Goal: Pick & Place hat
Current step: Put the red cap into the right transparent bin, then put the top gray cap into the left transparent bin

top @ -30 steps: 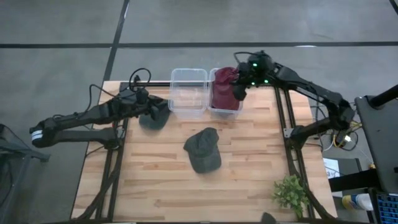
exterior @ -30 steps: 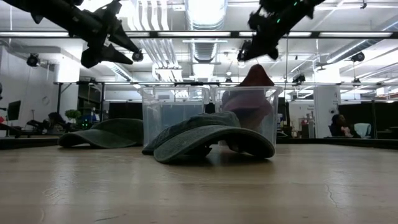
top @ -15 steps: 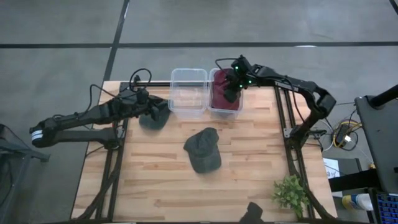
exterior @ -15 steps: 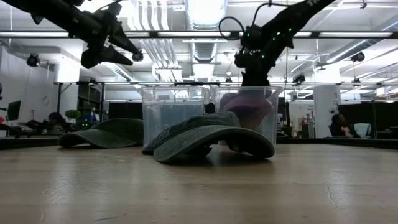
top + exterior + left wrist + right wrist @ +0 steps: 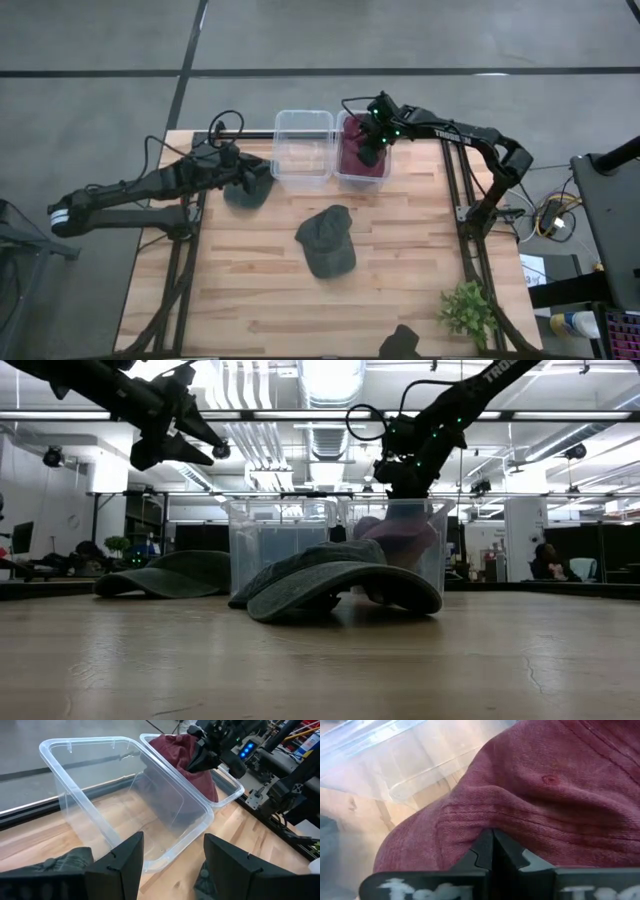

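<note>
A dark red hat (image 5: 352, 166) lies in the right clear bin (image 5: 344, 178), with my right gripper (image 5: 368, 152) lowered onto it, fingers shut. The hat shows through the bin wall in the low view (image 5: 400, 538). My left gripper (image 5: 247, 172) hangs open, well above the table (image 5: 175, 445). It is over a dark green hat (image 5: 245, 192) lying on its brim left of the bins. A second dark green hat (image 5: 327, 243) lies on its brim mid-table. The left clear bin (image 5: 303, 150) holds nothing. My right gripper comes from above, slanting down into the bin, its shut fingertips (image 5: 485, 845) on the red hat's crown cloth (image 5: 470, 822). The cloth puckers at the tips, which hide how much lies between them. The hat rests inside the bin, below its rim.
The two bins stand side by side at the far edge, touching. A small green plant (image 5: 468, 312) stands at the table's near right corner. Bare wood shows across the near half of the table (image 5: 230, 290).
My right gripper has come down into the right bin and moved slightly toward the table's left. The red hat's crown stood peaked above the rim and has sunk below the rim.
</note>
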`<state>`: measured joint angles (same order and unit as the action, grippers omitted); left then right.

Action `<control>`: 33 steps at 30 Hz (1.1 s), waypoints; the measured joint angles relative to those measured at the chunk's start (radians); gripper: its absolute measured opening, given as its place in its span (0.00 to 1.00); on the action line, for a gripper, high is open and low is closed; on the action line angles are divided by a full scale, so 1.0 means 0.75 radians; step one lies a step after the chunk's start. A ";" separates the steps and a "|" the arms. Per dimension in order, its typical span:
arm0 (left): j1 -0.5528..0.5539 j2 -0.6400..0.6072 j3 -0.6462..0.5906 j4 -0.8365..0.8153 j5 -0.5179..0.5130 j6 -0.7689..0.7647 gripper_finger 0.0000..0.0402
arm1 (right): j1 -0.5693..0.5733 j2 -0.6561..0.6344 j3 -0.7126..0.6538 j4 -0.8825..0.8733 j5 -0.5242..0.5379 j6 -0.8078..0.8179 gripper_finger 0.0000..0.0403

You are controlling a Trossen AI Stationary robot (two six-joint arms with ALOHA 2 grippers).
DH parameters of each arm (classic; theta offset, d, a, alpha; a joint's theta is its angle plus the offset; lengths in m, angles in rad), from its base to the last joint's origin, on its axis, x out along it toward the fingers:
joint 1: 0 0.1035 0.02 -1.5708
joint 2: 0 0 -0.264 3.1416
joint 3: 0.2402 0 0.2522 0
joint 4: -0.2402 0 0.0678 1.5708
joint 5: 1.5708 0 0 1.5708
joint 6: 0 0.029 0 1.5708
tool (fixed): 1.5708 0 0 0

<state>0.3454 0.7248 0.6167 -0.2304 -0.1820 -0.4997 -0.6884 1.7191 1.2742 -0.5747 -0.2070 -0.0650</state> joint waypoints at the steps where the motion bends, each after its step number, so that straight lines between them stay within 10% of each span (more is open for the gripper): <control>1: 0.000 0.000 0.000 0.000 0.000 0.002 0.50 | 0.000 0.000 -0.001 -0.002 0.000 0.000 0.02; 33: 0.000 0.001 0.000 0.000 0.001 0.020 0.50 | 0.097 -0.346 0.147 -0.078 -0.028 0.009 0.02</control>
<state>0.3454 0.7254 0.6167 -0.2302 -0.1814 -0.4847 -0.6156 1.4593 1.3844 -0.6331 -0.2276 -0.0582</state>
